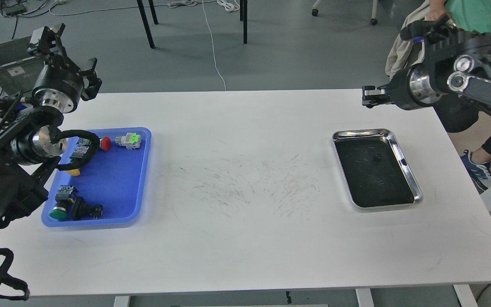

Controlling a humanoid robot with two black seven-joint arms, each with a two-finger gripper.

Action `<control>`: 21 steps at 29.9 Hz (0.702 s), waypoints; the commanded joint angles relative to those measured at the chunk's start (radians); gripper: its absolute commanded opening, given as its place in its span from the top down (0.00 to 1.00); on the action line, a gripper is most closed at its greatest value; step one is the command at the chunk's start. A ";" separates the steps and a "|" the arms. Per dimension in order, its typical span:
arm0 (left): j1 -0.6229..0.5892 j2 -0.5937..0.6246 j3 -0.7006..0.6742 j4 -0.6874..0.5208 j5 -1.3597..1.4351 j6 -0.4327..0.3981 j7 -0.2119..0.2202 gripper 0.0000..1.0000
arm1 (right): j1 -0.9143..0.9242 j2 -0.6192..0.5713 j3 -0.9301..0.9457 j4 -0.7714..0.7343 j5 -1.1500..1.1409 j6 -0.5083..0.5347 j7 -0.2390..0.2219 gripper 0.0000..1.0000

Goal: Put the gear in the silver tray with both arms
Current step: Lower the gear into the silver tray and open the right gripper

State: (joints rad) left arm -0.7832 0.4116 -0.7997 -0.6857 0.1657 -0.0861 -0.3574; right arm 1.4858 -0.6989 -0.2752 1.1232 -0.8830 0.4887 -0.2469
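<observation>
The silver tray [403, 164] lies on the right side of the white table, fully in view. A small dark piece [377, 156] lies on its dark bottom near the far middle; it is too small to tell if it is the gear. My right gripper [371, 97] hangs above the table's far right edge, beyond the tray, pointing left; its fingers cannot be told apart. My left gripper [70, 53] is raised over the far left corner, beyond the blue tray, with its claws spread and nothing between them.
A blue plastic tray [117, 187] at the left holds several push-button and switch parts. A grey bin [4, 64] stands on the floor behind the left arm. A seated person [480, 25] is at the far right. The white table [237, 238] shows scuff marks in its middle.
</observation>
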 commanded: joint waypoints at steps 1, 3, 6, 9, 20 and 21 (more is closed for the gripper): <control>-0.001 -0.007 0.002 0.000 0.000 0.000 -0.002 0.02 | -0.096 -0.085 0.004 0.032 -0.048 0.000 0.000 0.98; -0.002 -0.019 0.002 0.000 0.000 0.002 -0.002 0.02 | -0.156 -0.085 0.011 0.035 -0.063 0.000 0.000 0.98; -0.005 -0.023 0.002 0.000 0.002 0.002 -0.002 0.02 | -0.232 -0.085 0.027 0.033 -0.071 0.000 0.000 0.98; -0.008 -0.023 0.002 0.000 0.002 0.003 -0.002 0.02 | -0.259 -0.077 0.031 0.032 -0.102 0.000 0.001 0.98; -0.011 -0.024 0.004 0.000 0.002 0.003 -0.002 0.02 | -0.328 -0.028 0.059 0.023 -0.106 -0.005 0.000 0.93; -0.011 -0.023 0.004 0.000 0.002 0.003 -0.002 0.02 | -0.337 -0.022 0.070 0.021 -0.106 -0.012 0.000 0.92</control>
State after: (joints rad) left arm -0.7962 0.3866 -0.7972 -0.6857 0.1672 -0.0828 -0.3592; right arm 1.1714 -0.7346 -0.2297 1.1473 -0.9901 0.4874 -0.2468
